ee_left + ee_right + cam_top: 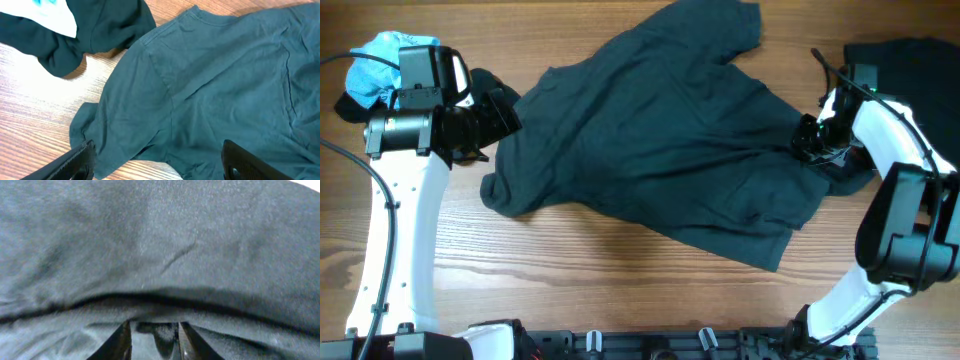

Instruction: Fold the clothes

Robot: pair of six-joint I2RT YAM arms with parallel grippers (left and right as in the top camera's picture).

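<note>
The large black T-shirt [660,140] is lying spread but rumpled across the middle of the table [620,285], neck and one sleeve pointing to the far side, hem trailing toward the near right, with creases running through the body. It is not folded. The left pincer [159,150] is hovering over the shirt's left edge. Its fingers [75,161] are standing wide apart and holding nothing, with only the shirt's left portion and a strip of bare wood showing beneath them. The right pincer [155,336] is sitting low at the shirt's right edge, close against the cloth. Its fingers [121,341] are standing only narrowly parted, and a small ridge of the dark fabric is rising between them. A gap is showing beside that ridge, so the cloth is not appearing clamped. A light blue garment [370,62] is lying bunched at the far left corner, partly under the left arm. A second black garment [100,25] is lying just beside it, its edge close to the large shirt's shoulder but apart from it. A third black garment [910,55] is lying at the far right, behind the right arm.
</note>
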